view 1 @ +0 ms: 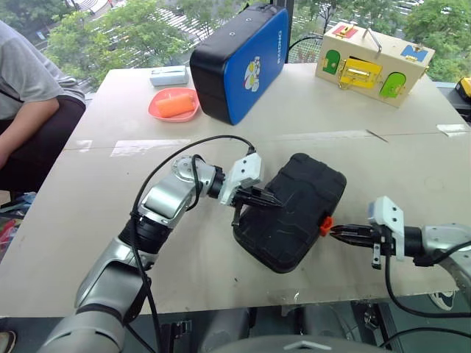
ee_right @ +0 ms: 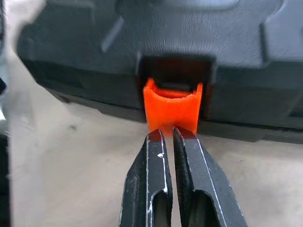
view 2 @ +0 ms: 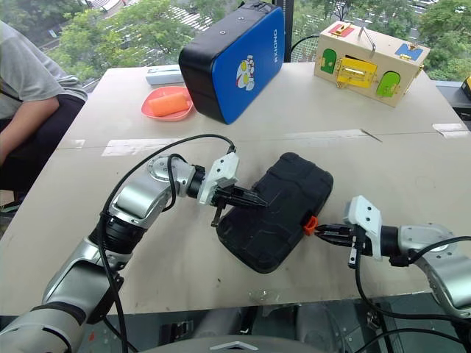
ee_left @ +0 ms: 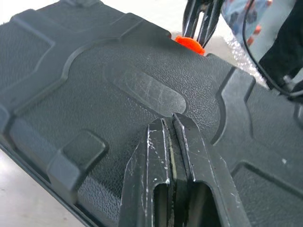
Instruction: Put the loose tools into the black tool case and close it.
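I see the black tool case (view 1: 291, 212) lying closed near the middle of the tabletop (view 1: 96, 220), skewed so its long axis runs from about one o'clock to seven o'clock. My left tool (view 1: 271, 200) is clenched with nothing in it, its tip resting on the textured lid at the case's nine o'clock side. My right tool (view 1: 342, 234) is slightly open and empty, its tips touching the orange latch (ee_right: 172, 109) on the case's edge at about four o'clock. At twelve o'clock from the case a blue-and-black case (view 1: 239, 62) stands on edge, with a pink dish (view 1: 174, 105) just beside it at nine o'clock. A wooden latch box (view 1: 372, 62) sits at two o'clock, well apart. A person (view 1: 29, 110) sits at the tabletop's ten o'clock corner.
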`<state>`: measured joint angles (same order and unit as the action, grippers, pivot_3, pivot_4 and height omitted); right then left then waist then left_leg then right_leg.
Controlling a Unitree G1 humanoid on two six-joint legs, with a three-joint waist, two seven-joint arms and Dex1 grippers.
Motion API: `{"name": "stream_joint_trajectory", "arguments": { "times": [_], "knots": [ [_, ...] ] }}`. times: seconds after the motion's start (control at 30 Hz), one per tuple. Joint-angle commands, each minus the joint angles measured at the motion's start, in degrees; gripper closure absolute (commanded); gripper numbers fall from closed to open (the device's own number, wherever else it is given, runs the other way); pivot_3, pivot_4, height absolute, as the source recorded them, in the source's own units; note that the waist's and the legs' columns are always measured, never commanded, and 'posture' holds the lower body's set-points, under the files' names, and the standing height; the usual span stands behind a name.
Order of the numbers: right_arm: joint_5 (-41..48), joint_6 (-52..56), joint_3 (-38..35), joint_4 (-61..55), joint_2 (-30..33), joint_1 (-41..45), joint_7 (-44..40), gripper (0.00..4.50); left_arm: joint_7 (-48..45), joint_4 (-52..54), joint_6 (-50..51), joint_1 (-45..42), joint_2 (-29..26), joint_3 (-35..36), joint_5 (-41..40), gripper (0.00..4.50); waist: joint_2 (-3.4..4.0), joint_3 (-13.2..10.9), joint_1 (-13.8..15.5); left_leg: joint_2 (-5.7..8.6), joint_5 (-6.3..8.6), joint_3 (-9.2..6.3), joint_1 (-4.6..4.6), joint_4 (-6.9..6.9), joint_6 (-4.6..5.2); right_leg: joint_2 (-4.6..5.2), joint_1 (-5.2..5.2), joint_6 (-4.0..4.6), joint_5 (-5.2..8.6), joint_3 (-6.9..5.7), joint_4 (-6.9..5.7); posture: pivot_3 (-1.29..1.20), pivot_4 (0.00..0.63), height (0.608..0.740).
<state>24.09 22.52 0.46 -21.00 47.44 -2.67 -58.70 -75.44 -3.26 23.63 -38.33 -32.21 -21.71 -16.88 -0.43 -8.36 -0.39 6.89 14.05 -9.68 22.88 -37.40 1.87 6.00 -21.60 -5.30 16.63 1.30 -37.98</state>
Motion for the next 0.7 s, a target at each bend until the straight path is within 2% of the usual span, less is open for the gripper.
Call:
{"name": "stream_joint_trajectory", "arguments": {
  "times": [0.03, 0.23, 0.37, 0.5, 0.6, 0.7],
  "knots": [
    [-1.9, 0.4, 1.3, 0.5, -1.9, 2.7, 2.8, 4.50, 0.3, -1.7, 0.3, 1.1, 0.2, -2.2, 3.0, 4.48, 0.00, 0.0, -0.1, 0.00, 0.00, 0.00, -0.01, -0.01, 0.00, 0.00, 0.00, 0.00, 0.00, 0.01, -0.01, 0.00, 0.150, 0.735],
    [-2.7, 2.1, 1.3, -0.8, -2.0, 2.9, 2.9, 4.50, 0.4, -1.7, -0.8, 0.4, 1.4, -3.2, 4.5, 4.48, 0.00, 0.0, 0.3, 0.05, 0.00, -0.02, -0.03, -0.01, 0.00, -0.06, 0.01, -0.01, -0.01, -0.02, -0.05, 0.00, 0.150, 0.735],
    [5.3, 6.5, -6.7, -5.6, 1.3, 0.5, -0.3, 4.50, 0.1, -2.5, -1.1, -0.4, 1.7, -2.4, 4.7, 4.48, 0.00, 0.0, 1.2, 0.11, -0.01, -0.03, -0.01, -0.02, 0.01, -0.03, 0.01, -0.02, -0.01, -0.02, -0.04, 0.00, 0.150, 0.735],
    [18.1, 13.7, -14.6, -10.8, 3.9, 0.1, -3.1, 4.50, 0.0, -3.1, -1.9, -0.4, 1.7, -2.1, 5.0, 4.48, 0.00, 0.0, 1.2, 0.10, 0.00, -0.06, -0.02, -0.02, 0.01, -0.03, 0.03, -0.02, -0.02, -0.03, -0.04, 0.00, 0.150, 0.735],
    [20.0, 16.3, -13.4, -12.2, 3.0, 3.0, 0.5, 4.50, 0.2, -3.4, -2.2, -0.4, 2.1, -2.2, 5.1, 4.48, -0.03, 0.0, 1.2, 0.09, 0.00, -0.12, -0.02, -0.02, 0.02, 0.01, 0.06, -0.02, -0.02, -0.08, -0.03, 0.00, 0.150, 0.735],
    [15.1, 15.3, -8.3, -11.3, 2.3, 4.6, 2.8, 4.50, 0.3, -3.8, -2.5, -0.6, 2.6, -2.3, 5.3, 4.48, -0.06, 0.0, 1.4, 0.10, 0.00, -0.12, -0.02, -0.02, 0.02, 0.04, 0.06, -0.02, -0.02, -0.11, -0.03, 0.00, 0.150, 0.735]
  ]
}}
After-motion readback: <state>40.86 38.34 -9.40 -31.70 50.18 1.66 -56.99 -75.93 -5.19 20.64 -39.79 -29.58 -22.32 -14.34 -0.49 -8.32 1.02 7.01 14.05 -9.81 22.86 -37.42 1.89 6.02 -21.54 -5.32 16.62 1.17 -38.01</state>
